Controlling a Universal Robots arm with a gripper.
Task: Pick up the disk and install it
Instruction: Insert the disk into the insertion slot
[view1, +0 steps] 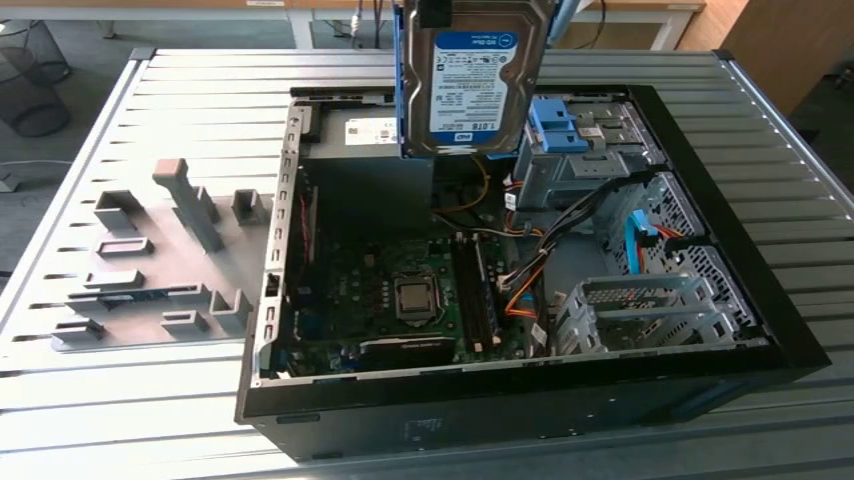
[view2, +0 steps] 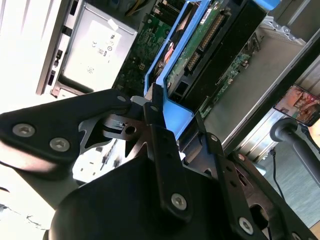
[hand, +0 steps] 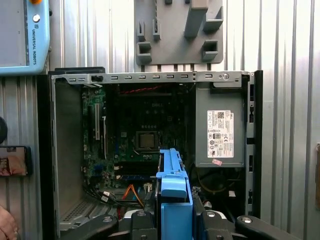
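The disk (view1: 474, 80), a silver drive with a white-and-blue label and blue side rails, hangs upright above the back of the open computer case (view1: 747, 330). My gripper (view2: 175, 117) is shut on the disk from above, its black fingers (view2: 152, 107) clamping the blue rail (view2: 172, 102). The first wrist view looks straight down past the blue rail (hand: 173, 192) into the case, with the gripper (hand: 173, 220) closed around the disk (hand: 173, 170). The disk's green circuit-board side (view2: 200, 45) faces the second wrist view.
Inside the case lie the motherboard (view1: 400, 290), a grey metal power supply box (hand: 220, 130), a drive cage with blue brackets (view1: 567, 130) and a perforated metal cage (view1: 641, 310). A grey fixture plate (view1: 160, 260) sits at the exterior view's left. A person's hand (hand: 5, 225) shows beside the case.
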